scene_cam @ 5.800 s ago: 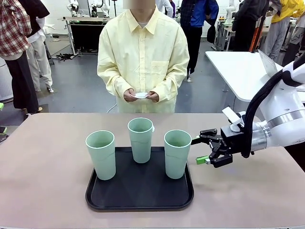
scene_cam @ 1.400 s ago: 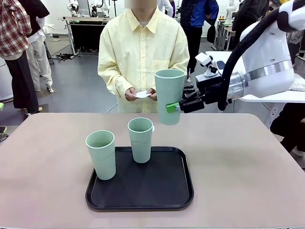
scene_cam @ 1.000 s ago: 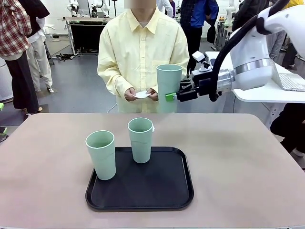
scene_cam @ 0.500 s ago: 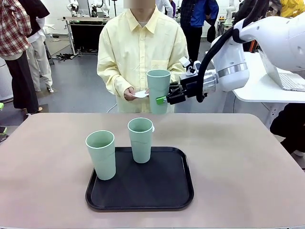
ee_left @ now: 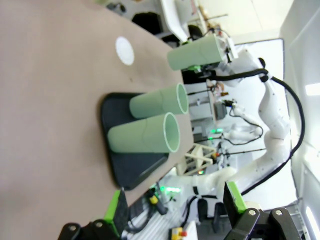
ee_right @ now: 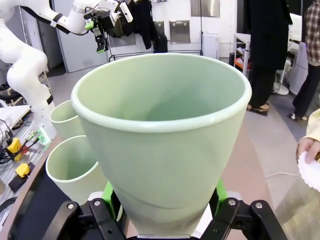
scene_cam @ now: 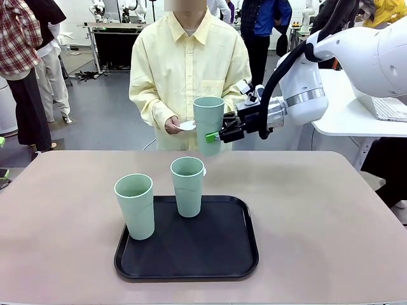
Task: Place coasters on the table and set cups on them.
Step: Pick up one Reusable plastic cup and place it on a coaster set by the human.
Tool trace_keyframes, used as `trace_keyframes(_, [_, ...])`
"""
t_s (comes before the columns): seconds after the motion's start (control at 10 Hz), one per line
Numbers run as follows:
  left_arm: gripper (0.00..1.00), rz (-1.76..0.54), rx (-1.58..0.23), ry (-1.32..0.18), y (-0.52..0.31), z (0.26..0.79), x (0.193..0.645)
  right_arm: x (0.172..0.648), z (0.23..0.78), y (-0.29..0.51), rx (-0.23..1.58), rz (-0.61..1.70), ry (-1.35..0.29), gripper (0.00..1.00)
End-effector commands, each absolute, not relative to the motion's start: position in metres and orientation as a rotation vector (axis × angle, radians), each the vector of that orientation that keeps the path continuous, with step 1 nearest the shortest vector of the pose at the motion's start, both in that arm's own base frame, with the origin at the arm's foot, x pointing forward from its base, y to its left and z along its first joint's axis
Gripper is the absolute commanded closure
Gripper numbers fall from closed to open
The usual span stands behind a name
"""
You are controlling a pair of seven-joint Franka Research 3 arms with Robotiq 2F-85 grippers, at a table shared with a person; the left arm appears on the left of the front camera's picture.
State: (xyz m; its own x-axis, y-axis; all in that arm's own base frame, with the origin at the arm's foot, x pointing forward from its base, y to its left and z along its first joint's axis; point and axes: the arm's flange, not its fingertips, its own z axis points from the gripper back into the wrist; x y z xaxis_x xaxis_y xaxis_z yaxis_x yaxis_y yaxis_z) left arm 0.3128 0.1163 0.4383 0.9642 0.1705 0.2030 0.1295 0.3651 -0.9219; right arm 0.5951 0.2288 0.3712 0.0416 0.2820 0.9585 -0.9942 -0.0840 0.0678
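Note:
My right gripper [scene_cam: 218,135] is shut on a pale mint-green cup [scene_cam: 208,124] and holds it upright in the air over the table's far edge, in front of the person. In the right wrist view this cup [ee_right: 162,135] sits between the green pads of my right gripper [ee_right: 163,202]. Two more cups [scene_cam: 135,206] [scene_cam: 187,185] stand on the black tray [scene_cam: 191,257]. One white coaster [ee_left: 125,50] lies on the beige table [scene_cam: 318,216] beyond the tray. The person's hands hold another coaster [scene_cam: 187,126]. My left gripper [ee_left: 174,210] is open and holds nothing, well off from the tray.
The person in a pale yellow shirt stands at the far side, hands [scene_cam: 173,127] close to the lifted cup. A white table with a laptop [scene_cam: 388,111] stands at the right. Other people stand in the background. Bare tabletop lies on both sides of the tray.
My right gripper has carried the cup to the left and higher, closer to the person's hands. The two cups on the tray have not moved.

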Motion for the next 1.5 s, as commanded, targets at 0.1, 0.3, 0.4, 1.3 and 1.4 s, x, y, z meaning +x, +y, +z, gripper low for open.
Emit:
trace_keyframes(0.1, [0.0,0.021,-1.214,-0.295,0.117,0.439,0.313,0.595,0.371,0.229,1.088,1.356,-0.913,0.18])
trace_keyframes(0.3, [0.0,0.021,-1.214,-0.295,0.117,0.439,0.313,0.602,0.354,0.23,1.102,1.408,-0.998,0.18])
trace_keyframes(0.4, [0.0,0.021,-1.214,-0.295,0.117,0.439,0.313,0.613,0.336,0.232,1.136,1.398,-1.028,0.18])
trace_keyframes(1.3, [0.0,0.021,-1.214,-0.295,0.117,0.439,0.313,0.643,0.262,0.272,1.168,1.333,-1.033,0.18])
trace_keyframes(1.4, [0.0,0.021,-1.214,-0.295,0.117,0.439,0.313,0.645,0.261,0.275,1.167,1.331,-1.03,0.18])
